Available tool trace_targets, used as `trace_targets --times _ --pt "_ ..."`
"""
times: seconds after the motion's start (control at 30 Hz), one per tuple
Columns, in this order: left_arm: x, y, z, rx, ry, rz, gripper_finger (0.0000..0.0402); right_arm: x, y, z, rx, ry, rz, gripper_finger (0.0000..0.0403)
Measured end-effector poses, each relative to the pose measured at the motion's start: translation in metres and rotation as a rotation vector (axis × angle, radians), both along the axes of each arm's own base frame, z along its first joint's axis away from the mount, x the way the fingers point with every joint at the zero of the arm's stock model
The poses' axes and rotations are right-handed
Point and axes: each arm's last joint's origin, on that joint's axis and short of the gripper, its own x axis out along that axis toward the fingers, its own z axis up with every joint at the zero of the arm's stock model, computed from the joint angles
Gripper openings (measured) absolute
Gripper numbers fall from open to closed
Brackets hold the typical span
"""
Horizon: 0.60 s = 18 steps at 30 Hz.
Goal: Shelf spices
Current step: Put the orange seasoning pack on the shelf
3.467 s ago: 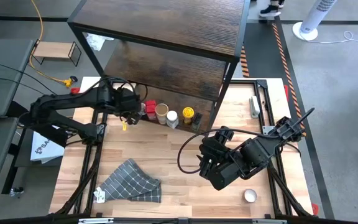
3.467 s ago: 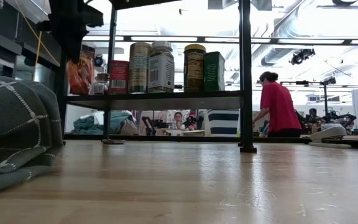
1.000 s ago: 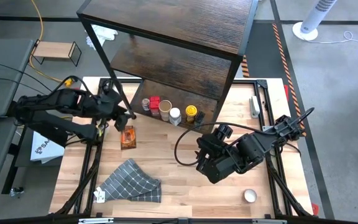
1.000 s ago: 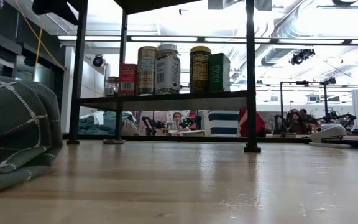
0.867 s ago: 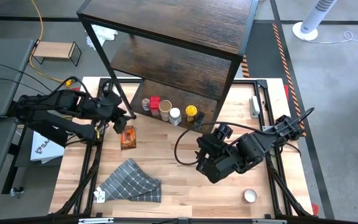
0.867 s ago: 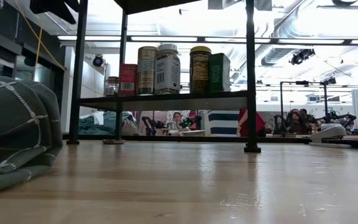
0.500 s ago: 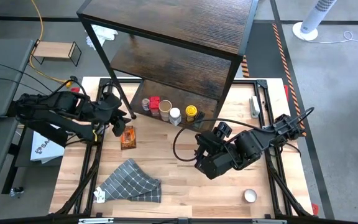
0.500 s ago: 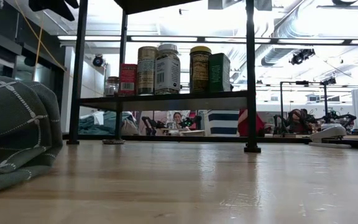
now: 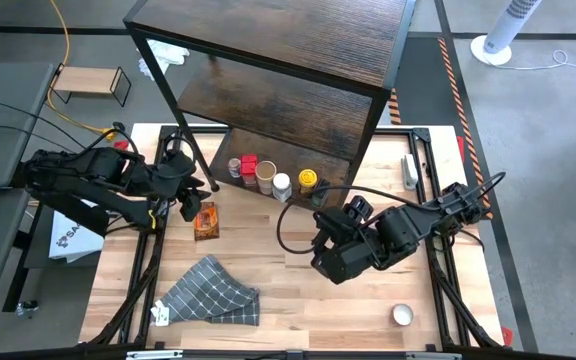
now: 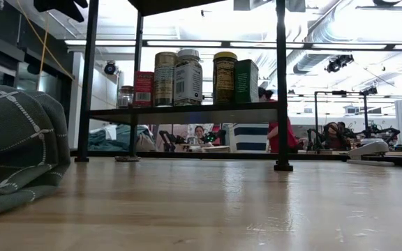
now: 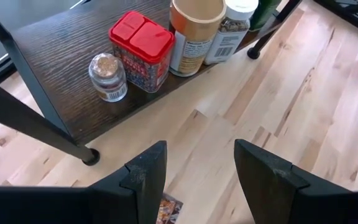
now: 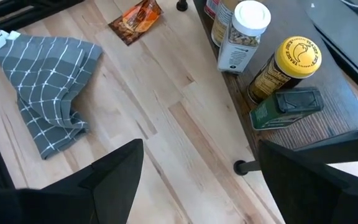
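Your light-wood worktop (image 9: 288,280) carries the shelf (image 9: 298,105), whose bottom board holds the spices (image 9: 268,180), plus a grey checked cloth (image 9: 213,290), an orange packet (image 9: 205,221) and a small round tin (image 9: 402,315).

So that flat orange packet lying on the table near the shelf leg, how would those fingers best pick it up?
The orange packet lies flat on the wooden table, so probably from straight above, pinching across its narrow width, the long edges between the fingers. The left gripper, part open, hangs well above the table near it. Being thin, it may need a corner levered up first.
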Motion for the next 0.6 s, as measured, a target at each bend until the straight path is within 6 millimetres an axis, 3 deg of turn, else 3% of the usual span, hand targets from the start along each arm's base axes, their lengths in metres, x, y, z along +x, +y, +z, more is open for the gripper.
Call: trace_targets --times 0.6 --pt "0.0001 0.0 -0.0001 0.001 0.001 -0.005 0.0184 -0.0002 0.0009 -0.0005 0.042 0.006 -0.009 0.0309"
